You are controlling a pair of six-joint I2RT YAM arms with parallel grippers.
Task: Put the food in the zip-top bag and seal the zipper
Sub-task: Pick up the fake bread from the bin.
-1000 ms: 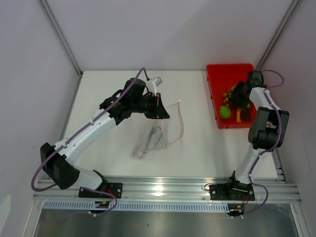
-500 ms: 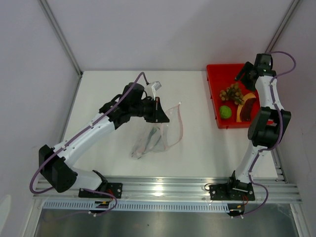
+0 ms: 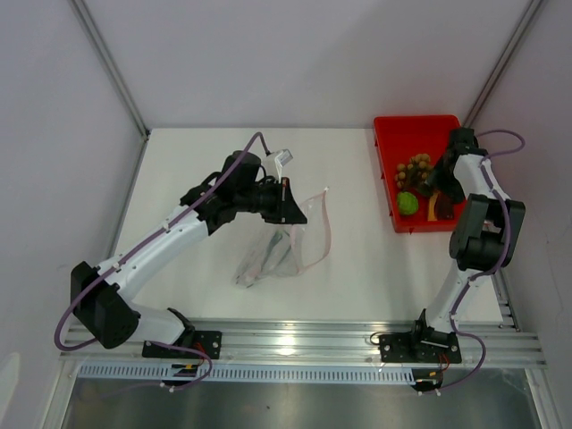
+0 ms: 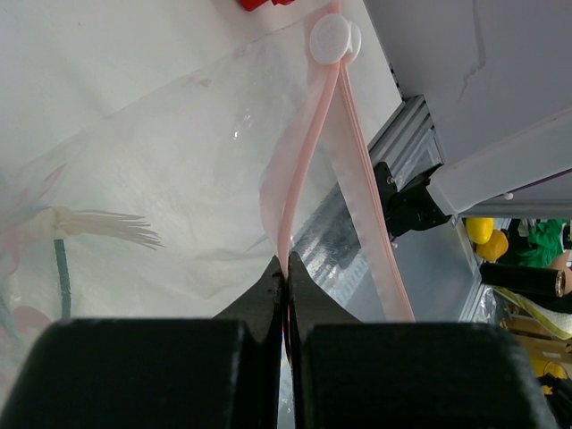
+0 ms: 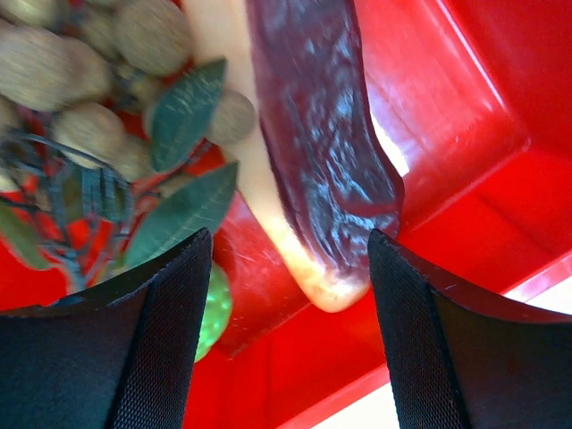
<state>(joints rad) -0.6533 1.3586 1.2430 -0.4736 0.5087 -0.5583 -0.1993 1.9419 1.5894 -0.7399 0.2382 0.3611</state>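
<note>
My left claw (image 4: 286, 268) pinches the zipper (image 4: 304, 161); my right claw (image 5: 288, 241) gapes over the dark purplish-red piece (image 5: 322, 134). Next I must descend and close.

The left arm stretches diagonally from its base at the near left, forearm angled toward the middle of the surface (image 3: 357, 268). Its gripper (image 3: 288, 198) is held above the surface with both fingers pressed tight together, pinching the zipper (image 4: 300, 179) at their tips. The right arm rises steeply from its base at the near right and folds at the elbow. Its wrist is bent so its gripper (image 3: 436, 183) points down, the jaws standing wide apart and gripping nothing.
</note>
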